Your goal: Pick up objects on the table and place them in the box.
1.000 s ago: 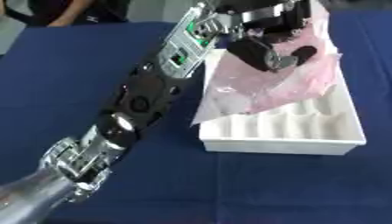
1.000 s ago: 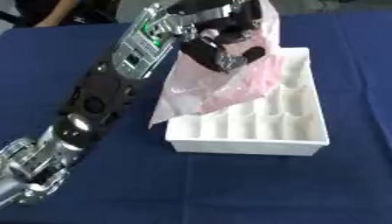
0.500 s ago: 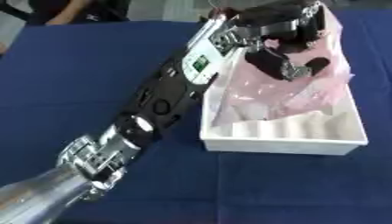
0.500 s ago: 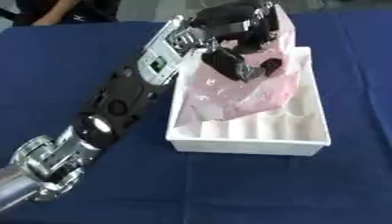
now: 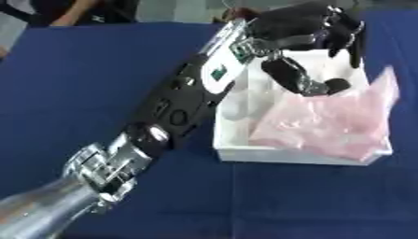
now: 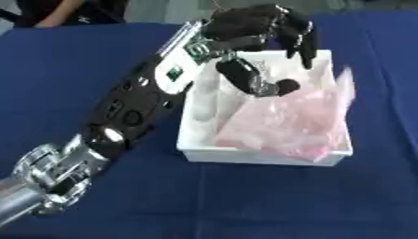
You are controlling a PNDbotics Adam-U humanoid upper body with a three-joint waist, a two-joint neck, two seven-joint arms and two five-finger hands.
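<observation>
A pink translucent bag (image 5: 330, 126) lies inside the white ribbed box (image 5: 237, 151), filling its right and near part, one corner sticking up at the right wall. My left hand (image 5: 306, 32) hovers over the box's far end, its fingers hanging relaxed and its thumb (image 5: 294, 77) pointing down toward the bag's top edge; it holds nothing. My left arm (image 5: 176, 109) runs from the lower left up along the box's left side. My right hand shows in neither view.
A blue cloth (image 5: 90, 74) covers the table all around the box. A person in dark clothes (image 5: 81, 11) sits at the far left edge, away from the box.
The hand has let go of the pink bag, which has dropped flat into the box. The fingers have opened and lifted off it. The camera has not shifted.
</observation>
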